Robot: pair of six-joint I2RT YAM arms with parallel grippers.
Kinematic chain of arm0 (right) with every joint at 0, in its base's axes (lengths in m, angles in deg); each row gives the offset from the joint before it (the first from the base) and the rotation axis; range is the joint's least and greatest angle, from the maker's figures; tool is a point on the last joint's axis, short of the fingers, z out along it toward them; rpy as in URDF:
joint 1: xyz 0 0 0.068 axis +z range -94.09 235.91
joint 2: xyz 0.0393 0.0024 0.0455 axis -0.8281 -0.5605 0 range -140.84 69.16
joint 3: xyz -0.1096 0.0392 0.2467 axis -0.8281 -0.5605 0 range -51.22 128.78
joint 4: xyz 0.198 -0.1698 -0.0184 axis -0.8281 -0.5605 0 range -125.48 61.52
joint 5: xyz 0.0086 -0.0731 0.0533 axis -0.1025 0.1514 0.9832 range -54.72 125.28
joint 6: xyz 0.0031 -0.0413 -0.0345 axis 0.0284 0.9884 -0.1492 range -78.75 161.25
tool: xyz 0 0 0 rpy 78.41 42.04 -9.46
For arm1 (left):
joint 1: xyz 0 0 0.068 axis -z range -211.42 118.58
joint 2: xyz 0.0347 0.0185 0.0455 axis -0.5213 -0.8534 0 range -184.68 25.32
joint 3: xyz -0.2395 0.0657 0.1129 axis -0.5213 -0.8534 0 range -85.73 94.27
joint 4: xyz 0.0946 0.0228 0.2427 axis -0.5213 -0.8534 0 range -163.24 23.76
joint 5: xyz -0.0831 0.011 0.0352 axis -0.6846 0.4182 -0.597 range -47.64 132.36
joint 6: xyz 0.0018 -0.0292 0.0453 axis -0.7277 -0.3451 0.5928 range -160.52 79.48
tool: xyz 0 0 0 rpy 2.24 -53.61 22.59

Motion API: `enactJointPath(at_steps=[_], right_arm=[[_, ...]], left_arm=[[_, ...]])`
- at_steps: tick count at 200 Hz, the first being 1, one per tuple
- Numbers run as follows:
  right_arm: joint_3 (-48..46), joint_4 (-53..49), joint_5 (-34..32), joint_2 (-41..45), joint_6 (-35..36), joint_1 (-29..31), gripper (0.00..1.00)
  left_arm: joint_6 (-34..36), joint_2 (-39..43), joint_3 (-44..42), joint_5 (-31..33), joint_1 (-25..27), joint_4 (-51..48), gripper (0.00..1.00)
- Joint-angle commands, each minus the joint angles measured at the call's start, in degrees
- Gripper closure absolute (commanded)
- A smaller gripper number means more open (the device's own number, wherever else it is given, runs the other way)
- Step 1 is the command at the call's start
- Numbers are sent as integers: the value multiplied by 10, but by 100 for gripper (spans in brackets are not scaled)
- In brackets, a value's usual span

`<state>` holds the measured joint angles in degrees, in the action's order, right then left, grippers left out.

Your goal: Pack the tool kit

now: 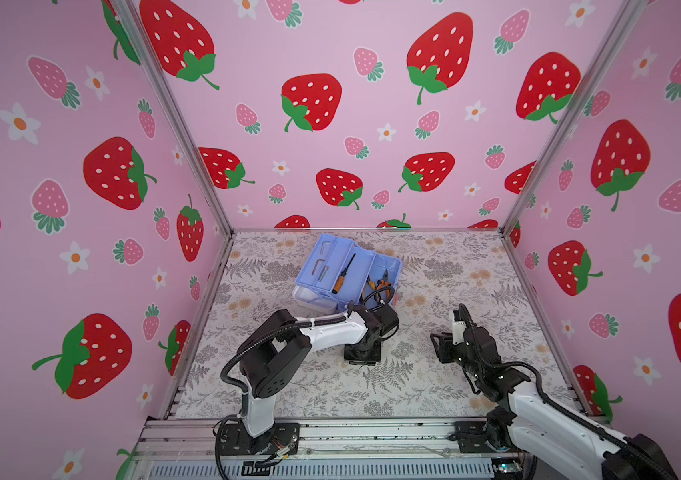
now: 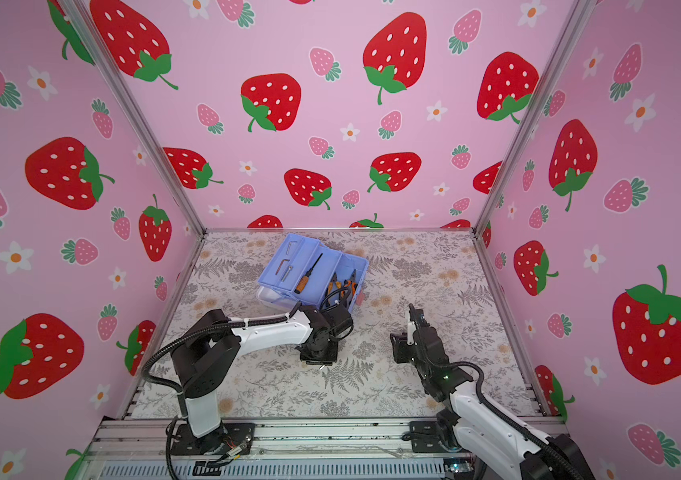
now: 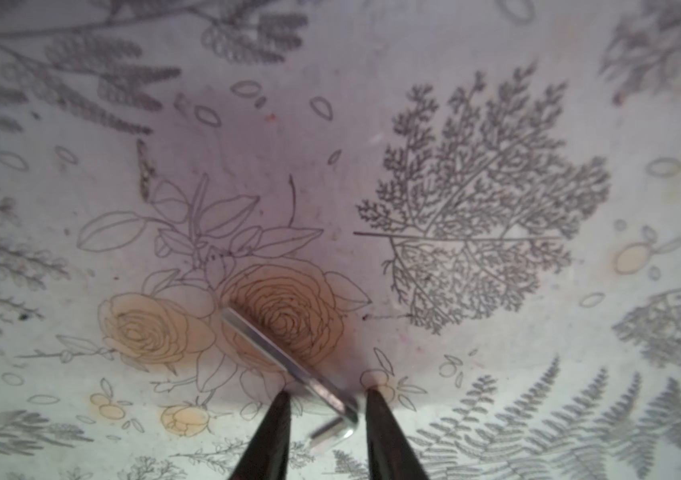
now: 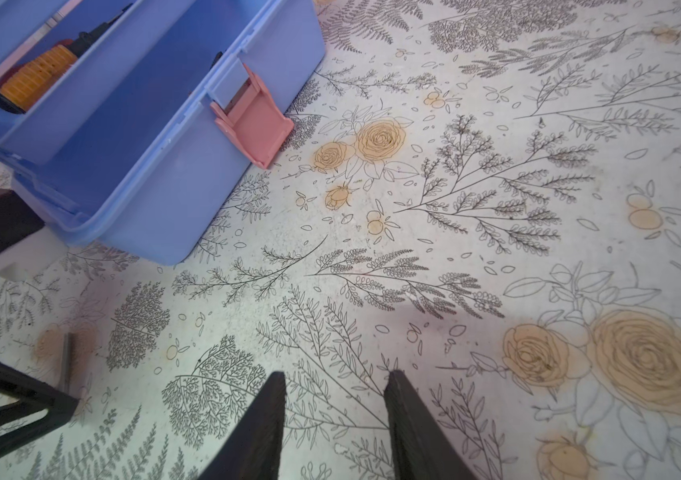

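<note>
Left claw [image 3: 327, 392]: I see it straddling silver L-shaped metal hex key [image 3: 285, 361]; clamped or not, cannot tell. Right claw [image 4: 335, 374]: apart.

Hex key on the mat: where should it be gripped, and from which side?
Probably the long straight arm of the hex key, close to its bend, coming from straight above. It lies flat on the mat, so only its thin sides can be pinched; the left end effector straddles it there.

Pink strawberry-print walls [image 1: 372, 104], aluminium corner posts [image 1: 180, 124], grey floral tabletop [image 1: 455, 270]
</note>
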<state>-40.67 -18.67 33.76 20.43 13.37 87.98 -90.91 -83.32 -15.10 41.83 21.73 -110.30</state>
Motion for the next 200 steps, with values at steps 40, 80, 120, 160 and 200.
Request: enactJointPath(at_steps=[40, 80, 120, 160, 200], right_arm=[[7, 3, -13, -20, -9, -3, 58], [8, 2, -19, -21, -10, -4, 57], [10, 2, -20, -28, -11, -4, 57], [11, 2, -23, -30, -11, -5, 57], [10, 1, -23, -28, -12, -5, 57]], left_arm=[[-13, -47, 53, 18, 14, -22, 100], [9, -11, 85, 35, 15, -65, 100], [61, 59, 172, 129, 12, -166, 100], [134, 88, 255, 206, -34, -242, 100], [223, 84, 337, 236, -122, -253, 100]])
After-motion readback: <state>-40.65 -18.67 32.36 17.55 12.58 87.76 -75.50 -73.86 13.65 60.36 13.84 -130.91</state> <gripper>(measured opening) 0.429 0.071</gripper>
